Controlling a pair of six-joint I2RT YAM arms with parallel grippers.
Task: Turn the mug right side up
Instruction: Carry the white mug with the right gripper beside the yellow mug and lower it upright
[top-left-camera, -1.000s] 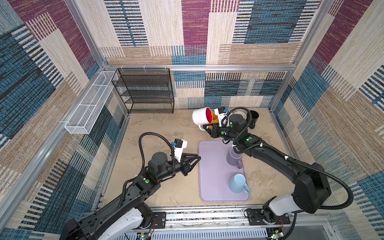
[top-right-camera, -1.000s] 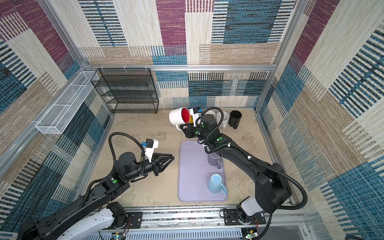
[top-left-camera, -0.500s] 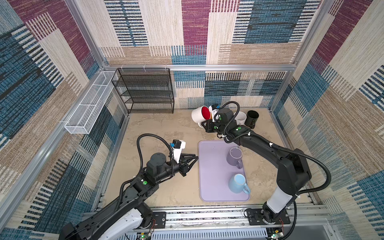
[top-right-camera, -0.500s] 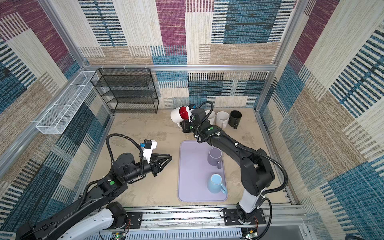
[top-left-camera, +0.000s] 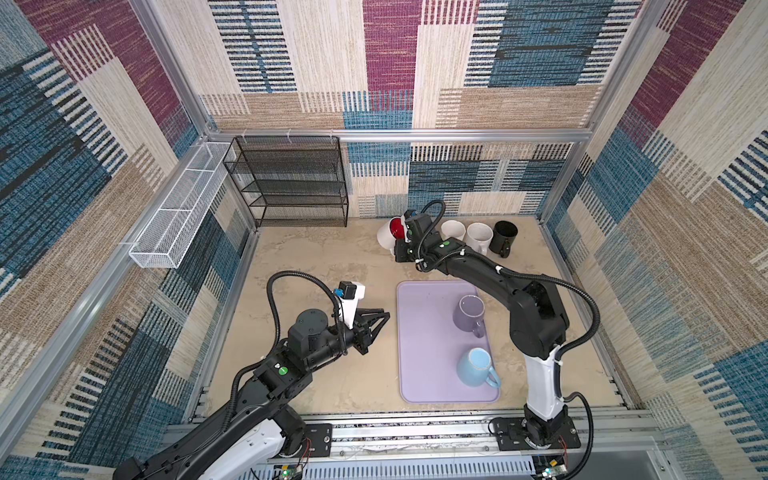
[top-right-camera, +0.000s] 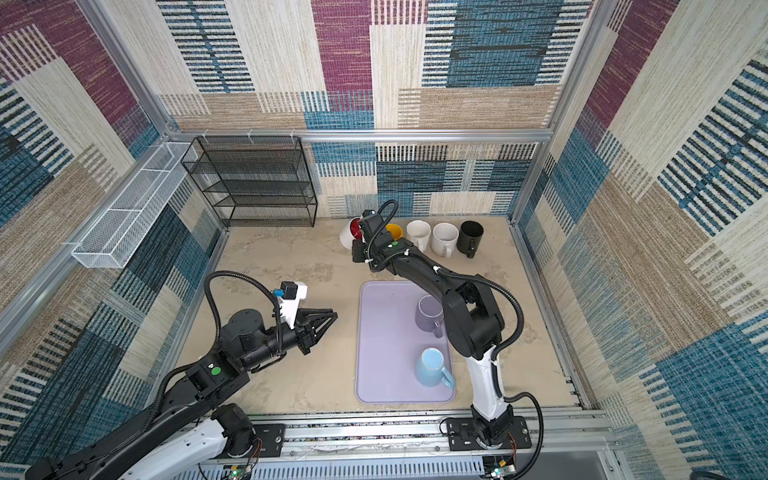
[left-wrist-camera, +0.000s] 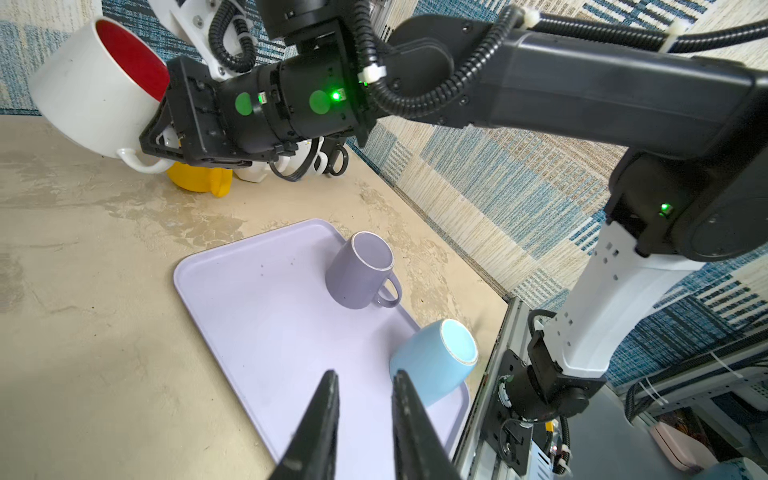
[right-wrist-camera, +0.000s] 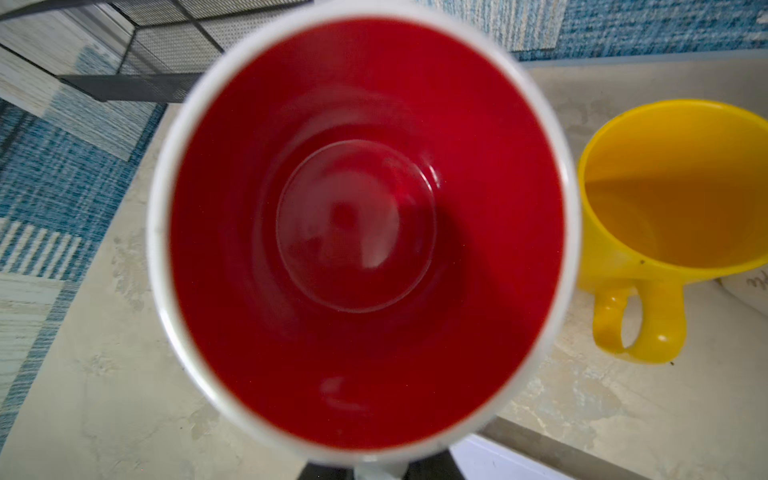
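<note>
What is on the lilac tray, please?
Two mugs: a purple mug toward the back and a light blue mug nearer the front. The rest of the tray is bare. The surface under each mug is covered, so anything beneath them cannot be seen.

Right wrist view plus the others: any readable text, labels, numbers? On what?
Nothing reads whole in any view.
Dark cursive strokes on a white mug at the right wrist view's edge: cut off, unreadable.
Green dots on the right arm: plain, no lettering.
</note>
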